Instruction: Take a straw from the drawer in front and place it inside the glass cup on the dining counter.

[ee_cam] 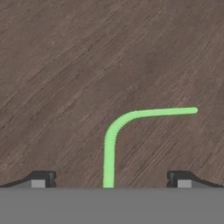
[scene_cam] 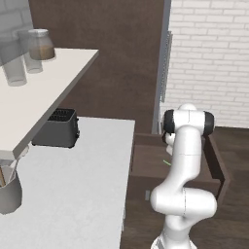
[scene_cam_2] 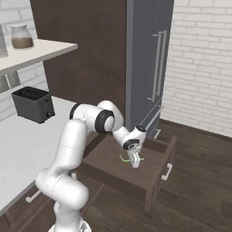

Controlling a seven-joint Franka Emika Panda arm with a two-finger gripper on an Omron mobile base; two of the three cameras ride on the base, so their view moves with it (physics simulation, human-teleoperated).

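Observation:
The dark brown drawer [scene_cam_2: 156,174] stands pulled out in front of me. On its wooden floor lies the bright green straw [ee_cam: 109,144], bent near one end; it also shows as the straw [scene_cam_2: 122,158] beside the hand and as a short green streak of straw [scene_cam: 167,162]. My gripper [scene_cam_2: 135,164] reaches down into the drawer [scene_cam: 146,163], just above the floor. In the hand view the gripper [ee_cam: 111,177] is open, with its fingertips [ee_cam: 43,177] wide apart on either side of the straw's long part. The glass cup and the dining counter are out of view.
A white worktop [scene_cam: 82,185] with a black toaster [scene_cam: 57,128] lies left of the drawer, and a grey utensil pot [scene_cam: 9,192] stands at its near left. Above, a shelf [scene_cam: 44,92] carries a jar and two tall glasses. A grey fridge [scene_cam_2: 149,59] and a brick wall stand behind.

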